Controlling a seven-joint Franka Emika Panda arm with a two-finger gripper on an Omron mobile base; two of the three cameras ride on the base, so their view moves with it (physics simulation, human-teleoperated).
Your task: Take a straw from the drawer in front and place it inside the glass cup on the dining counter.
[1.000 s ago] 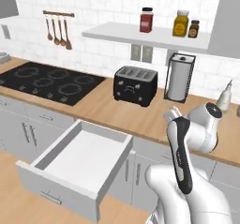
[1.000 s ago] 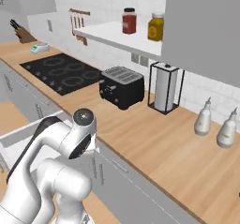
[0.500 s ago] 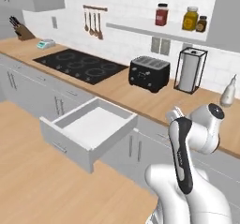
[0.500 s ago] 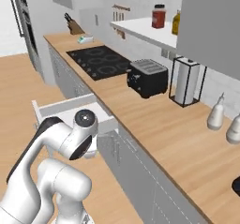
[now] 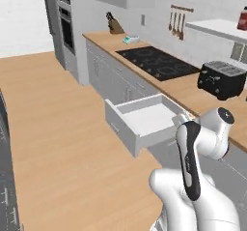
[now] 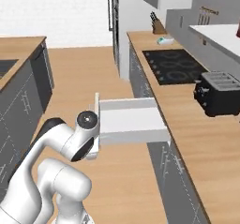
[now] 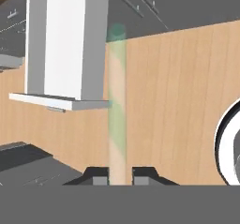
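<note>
No text, label, brand, number or sign can be read anywhere in these pictures. The jar point(image 5: 242, 18) on the wall shelf is too blurred for any lettering to be made out, and the toaster point(image 5: 223, 79) and the drawer point(image 5: 143, 120) show plain, unmarked faces.

Base has swung round hard since a second ago, so my whole view shifted. The drawer point(image 5: 144, 120) now sits centre frame with open wood floor point(image 5: 58, 128) to its left; the toaster point(image 5: 223, 79) has slid to the right edge; the knife block point(image 5: 115, 26) has come into view.
</note>
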